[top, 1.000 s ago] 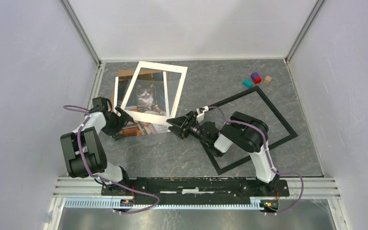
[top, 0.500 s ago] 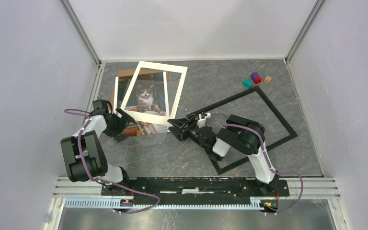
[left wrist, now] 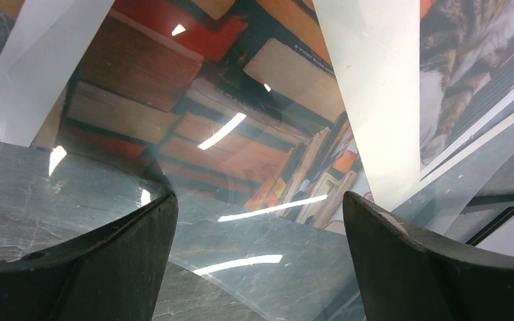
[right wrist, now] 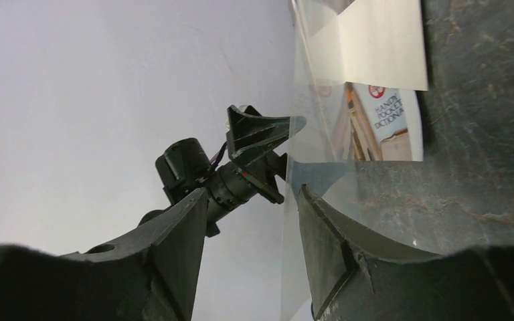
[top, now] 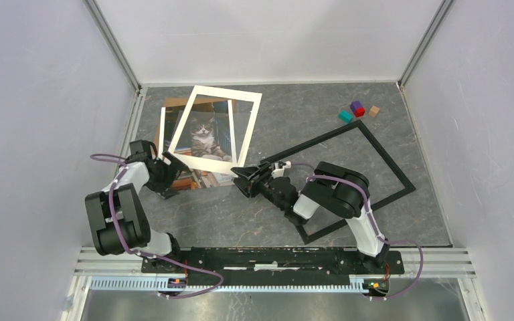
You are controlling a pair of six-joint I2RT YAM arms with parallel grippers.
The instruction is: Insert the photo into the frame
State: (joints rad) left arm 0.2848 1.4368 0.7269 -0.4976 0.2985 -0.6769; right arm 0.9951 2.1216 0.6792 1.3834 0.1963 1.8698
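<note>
The photo (top: 204,134), a cat print, lies at the back left under a white mat (top: 247,130) and a clear sheet. The black frame (top: 389,158) lies empty on the right. My left gripper (top: 169,165) is open at the photo's near left corner. In the left wrist view its jaws (left wrist: 260,207) straddle the clear sheet (left wrist: 261,261) over the photo's bookshelf part (left wrist: 241,114). My right gripper (top: 238,175) is open at the near right corner. In the right wrist view (right wrist: 253,194) the sheet's edge (right wrist: 288,267) stands between its fingers, close to the right one.
A brown backing board (top: 174,105) lies under the stack at the back left. Small teal (top: 345,116), purple-and-red (top: 357,108) and tan (top: 373,112) blocks sit at the back right. White walls enclose the grey table on three sides.
My right gripper has shifted slightly at the stack's near right corner. My left gripper has shifted slightly at the near left corner. The stack and frame have not moved.
</note>
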